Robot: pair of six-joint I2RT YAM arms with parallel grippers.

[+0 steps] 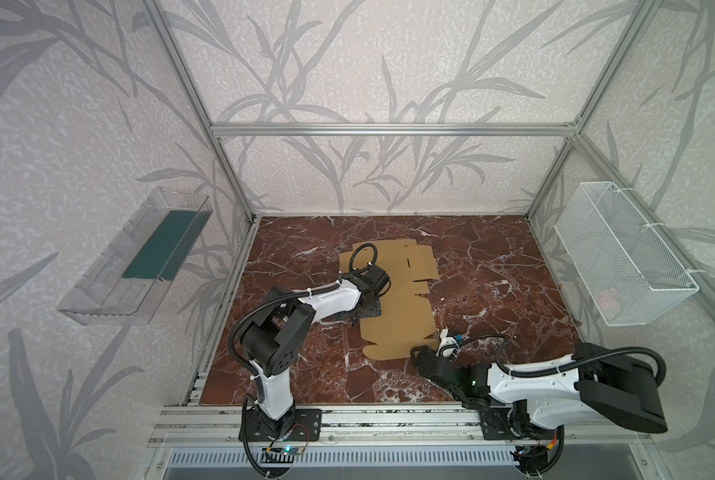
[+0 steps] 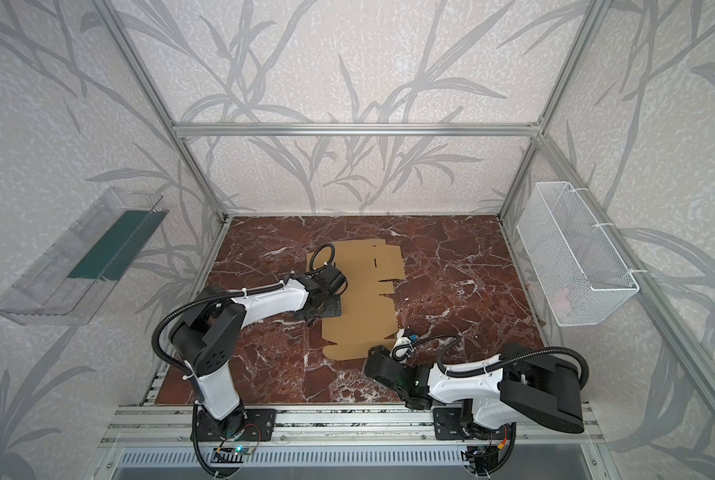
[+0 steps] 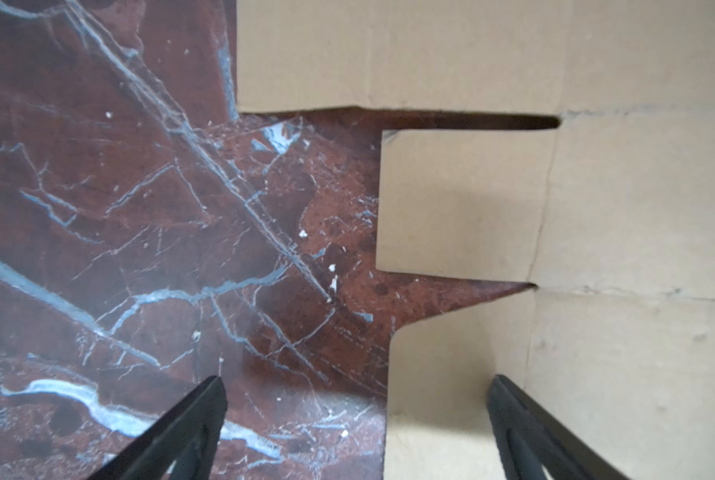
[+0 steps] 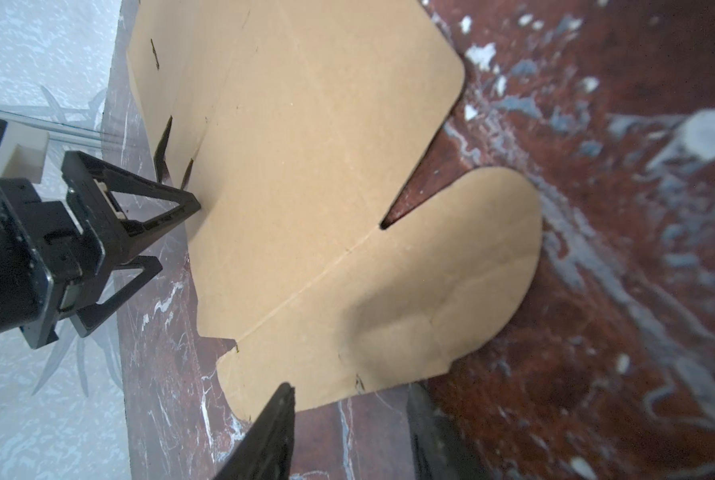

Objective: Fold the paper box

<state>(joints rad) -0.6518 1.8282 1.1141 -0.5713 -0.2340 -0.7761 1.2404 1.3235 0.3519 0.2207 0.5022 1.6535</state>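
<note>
the paper box (image 1: 405, 316) is not a box yet. it lies as a flat cut sheet near the middle of the tabletop (image 1: 493, 291), with its long side running from 12 to 6 o'clock in both top views.

my left hand (image 3: 357, 379) sits at the sheet's 9 o'clock edge, spread as wide as it goes and holding nothing. one finger (image 3: 513, 415) is over the cardboard and the other is over bare tabletop. my right hand (image 4: 349, 388) is at the sheet's 5 o'clock corner, just short of the rounded flap (image 4: 451, 291). its jaws are partly apart and i can see tabletop between them, so it grips nothing.

i judge the sheet to be light, stiff across each panel and willing to bend only along its pressed lines. the polished stone looks slick, so i expect a sideways nudge to make the whole sheet skate rather than fold. the edges lie almost flush, which leaves little to get a finger under. the rounded flap looks the best place to take hold, because a shadow beneath it suggests it rides slightly up. i would pinch it close to its outer rim and swing it about the crease (image 4: 310, 286). meanwhile the left hand would press down on the big panel inside that line to keep the sheet from sliding. a hard squeeze could crush the fluting, so a gentle one suits it.
</note>
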